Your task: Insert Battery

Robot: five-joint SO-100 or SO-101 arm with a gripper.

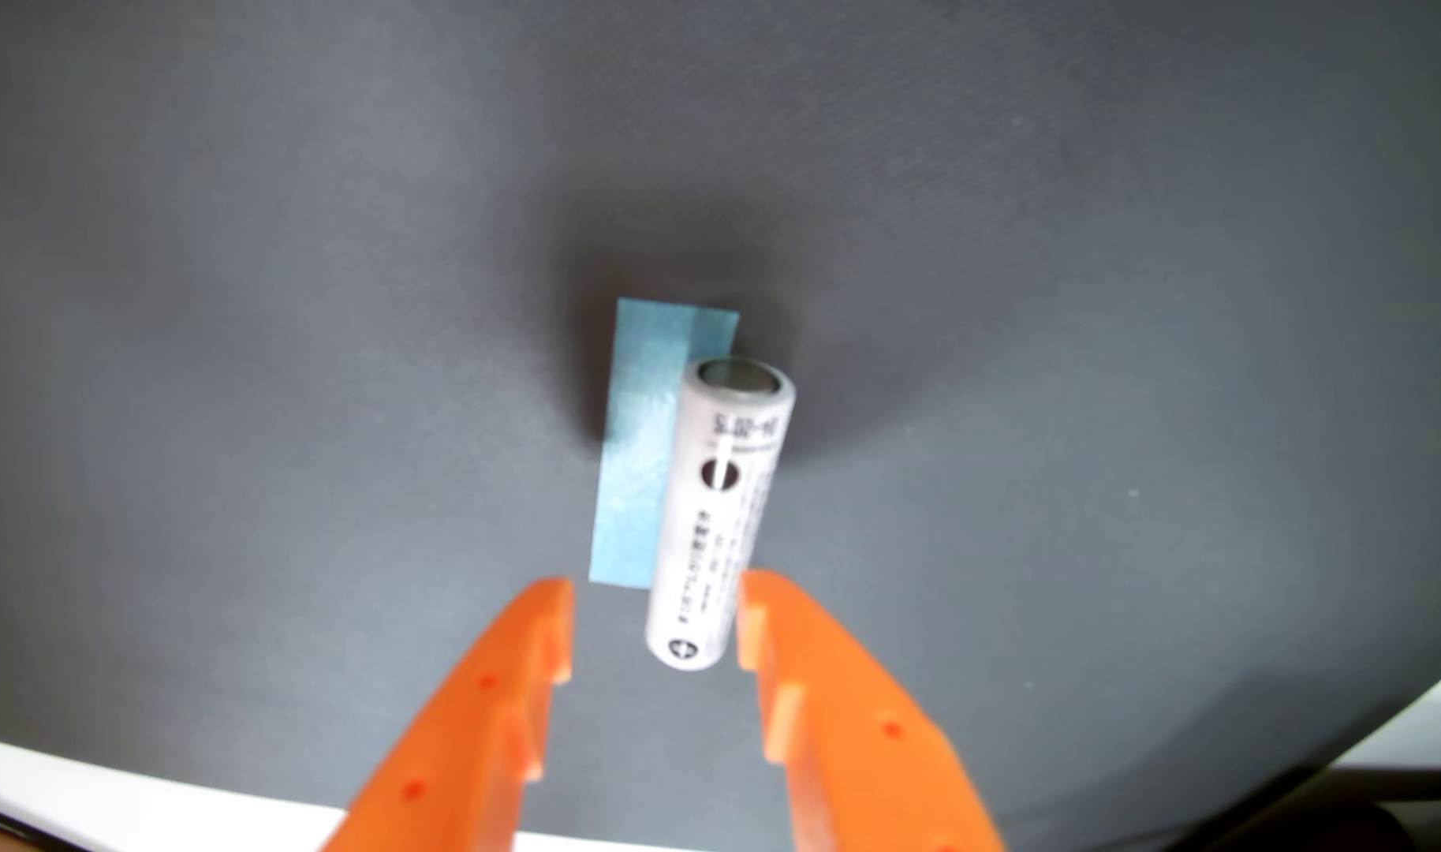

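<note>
Two orange fingers, spread apart, with a white battery between their tips.

In the wrist view the gripper (655, 586) enters from the bottom edge, its jaws standing open; the left finger is clear of the battery (721, 512), while the right fingertip sits right against its lower side, and contact cannot be confirmed through the blur. The battery lies lengthwise on a grey mat (291, 328), its metal end pointing toward the camera, its printed text too soft to read. It covers the right portion of a blue tape strip (631, 459). The fingers' bases are cut off by the frame. A white table edge (127, 790) shows at the lower corners.
</note>
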